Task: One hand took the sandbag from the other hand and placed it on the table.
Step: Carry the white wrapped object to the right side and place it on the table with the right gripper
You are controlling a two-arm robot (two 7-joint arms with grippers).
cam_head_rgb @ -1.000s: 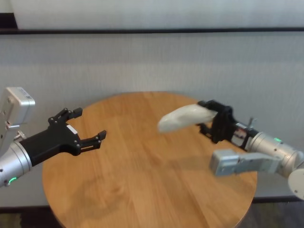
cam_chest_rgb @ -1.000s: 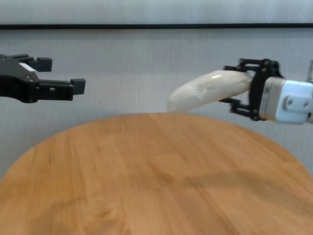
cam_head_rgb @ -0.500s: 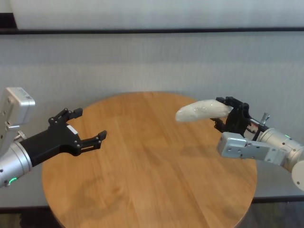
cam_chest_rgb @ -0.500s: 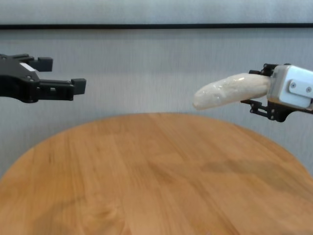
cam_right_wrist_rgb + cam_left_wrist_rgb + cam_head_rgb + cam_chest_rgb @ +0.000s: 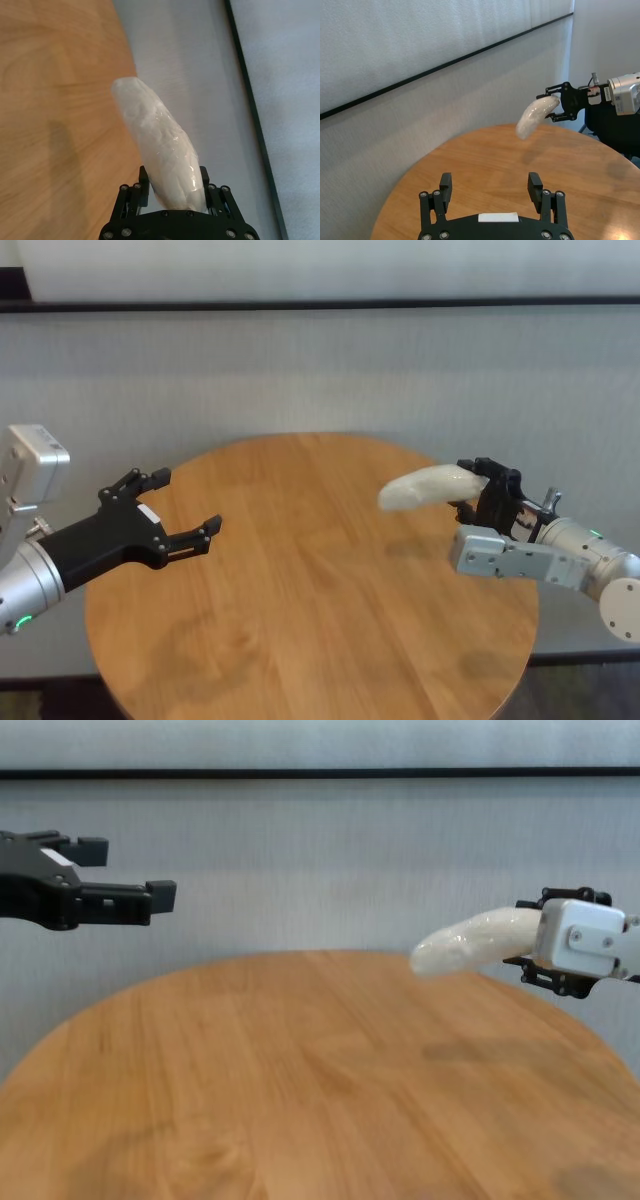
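Note:
The white sandbag (image 5: 425, 486) is held by one end in my right gripper (image 5: 487, 492), the black open-frame one with the boxy silver housing. The bag sticks out level above the right side of the round wooden table (image 5: 300, 620), clear of the top. It also shows in the chest view (image 5: 470, 942), the right wrist view (image 5: 160, 150) and the left wrist view (image 5: 532, 116). My left gripper (image 5: 187, 502), long, slim and black, hangs open and empty over the table's left side, far from the bag.
A pale grey wall with a dark rail (image 5: 320, 305) runs behind the table. The table's right edge (image 5: 530, 590) lies just under my right forearm. Nothing else rests on the tabletop (image 5: 250, 1070).
My right gripper has carried the sandbag rightward and lower, toward the table's right edge. The left arm has stayed where it was, still open.

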